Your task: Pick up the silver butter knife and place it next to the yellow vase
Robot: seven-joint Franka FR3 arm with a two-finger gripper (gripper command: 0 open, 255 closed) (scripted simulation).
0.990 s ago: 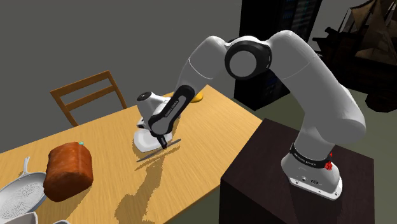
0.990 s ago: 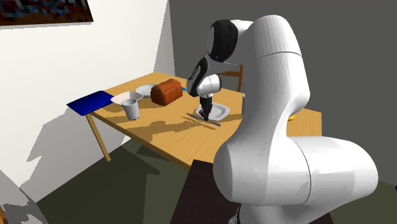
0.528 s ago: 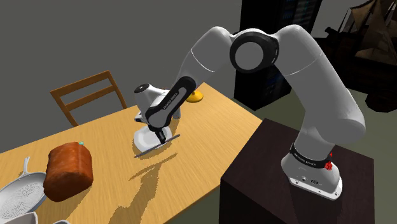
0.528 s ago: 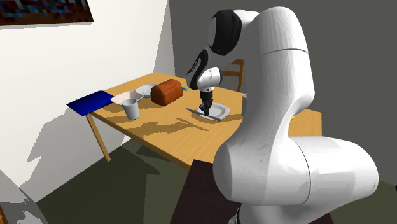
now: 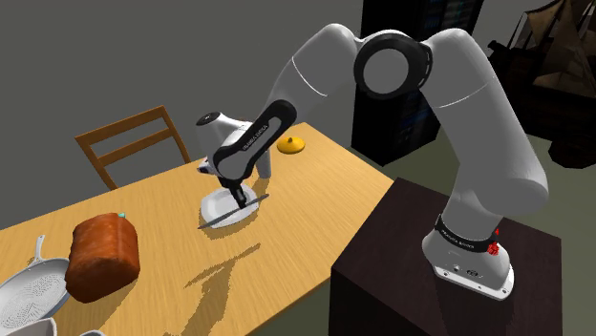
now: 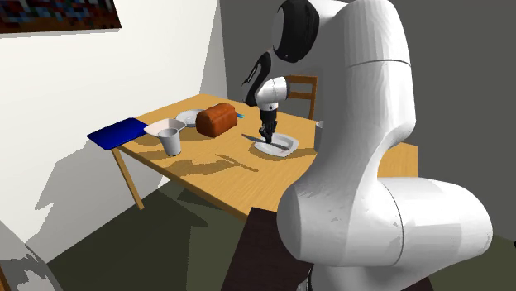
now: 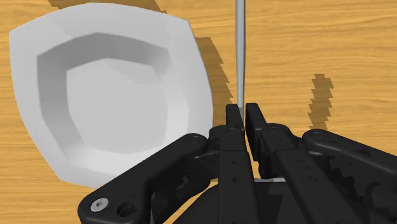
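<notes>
My gripper (image 5: 239,199) is shut on the silver butter knife (image 5: 227,215), which hangs roughly level in the air just beside the white plate (image 5: 214,203). In the wrist view the thin grey blade (image 7: 239,51) runs straight out from between the closed fingertips (image 7: 245,114), beside the plate (image 7: 108,95) and over the wooden table. The second exterior view shows the gripper (image 6: 266,137) by the plate (image 6: 281,146), the knife (image 6: 251,139) sticking out sideways. The yellow vase (image 5: 291,145), low and rounded, rests near the table's far edge, beyond the gripper and apart from it.
A brown bread loaf (image 5: 103,256) and a white pan (image 5: 29,291) lie at the shoulder view's left. A wooden chair (image 5: 134,143) stands behind the table. A white mug (image 6: 171,140) and a blue flat thing (image 6: 120,132) occupy the far end. The dark stand (image 5: 420,258) adjoins the table.
The gripper has risen off the table with the knife in it and moved up-left in the shoulder view.
</notes>
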